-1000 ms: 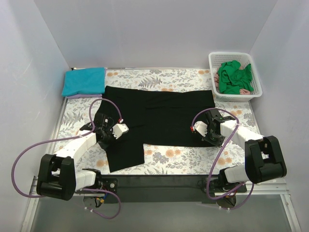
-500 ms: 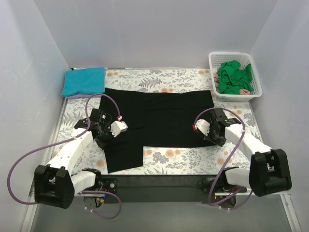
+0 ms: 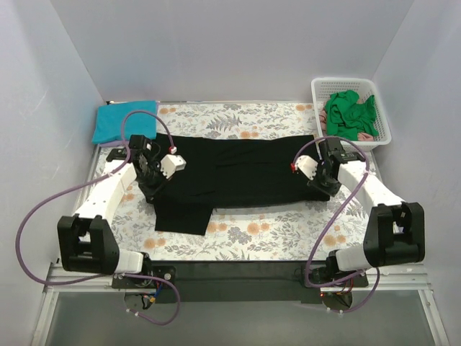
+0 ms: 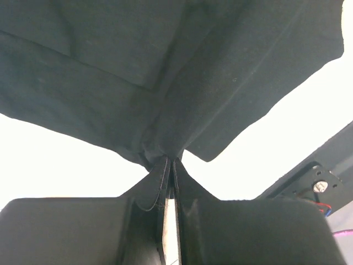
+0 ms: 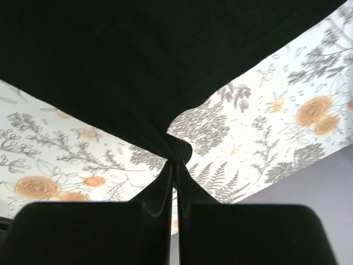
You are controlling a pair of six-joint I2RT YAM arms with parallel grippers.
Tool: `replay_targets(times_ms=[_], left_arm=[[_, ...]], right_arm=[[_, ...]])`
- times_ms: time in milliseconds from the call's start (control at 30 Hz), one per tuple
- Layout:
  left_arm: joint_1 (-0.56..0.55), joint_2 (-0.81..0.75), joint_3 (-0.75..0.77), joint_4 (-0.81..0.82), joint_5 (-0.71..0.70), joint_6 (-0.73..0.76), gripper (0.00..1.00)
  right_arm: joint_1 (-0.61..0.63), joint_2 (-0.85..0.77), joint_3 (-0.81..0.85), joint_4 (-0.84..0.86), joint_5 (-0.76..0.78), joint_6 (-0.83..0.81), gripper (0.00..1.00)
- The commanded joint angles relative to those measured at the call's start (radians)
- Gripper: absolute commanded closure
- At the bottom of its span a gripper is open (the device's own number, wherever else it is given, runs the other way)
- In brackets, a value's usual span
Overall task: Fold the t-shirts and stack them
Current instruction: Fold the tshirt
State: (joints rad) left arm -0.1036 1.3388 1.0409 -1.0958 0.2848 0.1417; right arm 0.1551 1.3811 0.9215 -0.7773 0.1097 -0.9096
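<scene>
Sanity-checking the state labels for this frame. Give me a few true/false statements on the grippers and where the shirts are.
1. The left gripper is shut on an edge of the black t-shirt. True.
2. The right gripper is open and empty. False: it is shut on the same black t-shirt.
3. The teal t-shirt lies in the basket. False: it sits folded at the far-left corner of the table cover.
4. Green t-shirts are in the basket. True.
</scene>
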Motion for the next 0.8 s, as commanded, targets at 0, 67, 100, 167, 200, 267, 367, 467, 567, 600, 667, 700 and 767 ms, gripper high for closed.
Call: replay_targets(times_ms=[0,67,100,167,200,267,367,467,567,600,667,700,767], left_arm=[[0.039,0.062,0.105,-0.009,0.051,0.019,1.0],[0.054,0.117,0.145,-0.009,0.065,0.016,1.0],[0.059,0.134,0.162,-0.006,0.073,0.018,1.0],[0.065,0.187,0.214,-0.006,0.079,0.018,1.0],[0.07,0.204,0.234,-0.012,0.086,0.016,1.0],[0.076,0.25,0.284,-0.016,0.094,0.013,1.0],[0.085,0.301,0.344,-0.022,0.105,0.012,1.0],[0.093,0.341,0.387,-0.027,0.109,0.01,1.0],[0.097,0.372,0.419,-0.029,0.117,0.009,1.0],[0.097,0.379,0.427,-0.03,0.119,0.004,1.0],[0.1,0.396,0.441,-0.033,0.113,0.004,1.0],[0.101,0.402,0.447,-0.029,0.109,0.006,1.0],[0.102,0.418,0.459,-0.016,0.102,0.003,1.0]], right_arm=[[-0.023,0.056,0.1,-0.014,-0.028,-0.051,0.99],[-0.023,0.099,0.134,-0.014,-0.03,-0.052,0.99],[-0.025,0.116,0.167,-0.014,-0.03,-0.055,0.99],[-0.025,0.162,0.198,-0.013,-0.03,-0.057,0.99],[-0.025,0.18,0.232,-0.011,-0.03,-0.057,0.99],[-0.026,0.229,0.267,-0.008,-0.028,-0.057,0.99],[-0.028,0.283,0.338,-0.007,-0.03,-0.046,0.99],[-0.028,0.328,0.395,-0.008,-0.019,-0.043,0.99],[-0.026,0.361,0.439,-0.008,-0.01,-0.048,0.99],[-0.028,0.369,0.448,-0.01,-0.007,-0.048,0.99],[-0.028,0.389,0.468,-0.01,-0.001,-0.051,0.99],[-0.028,0.404,0.473,-0.008,0.001,-0.052,0.99],[-0.028,0.421,0.482,-0.007,0.005,-0.049,0.99]])
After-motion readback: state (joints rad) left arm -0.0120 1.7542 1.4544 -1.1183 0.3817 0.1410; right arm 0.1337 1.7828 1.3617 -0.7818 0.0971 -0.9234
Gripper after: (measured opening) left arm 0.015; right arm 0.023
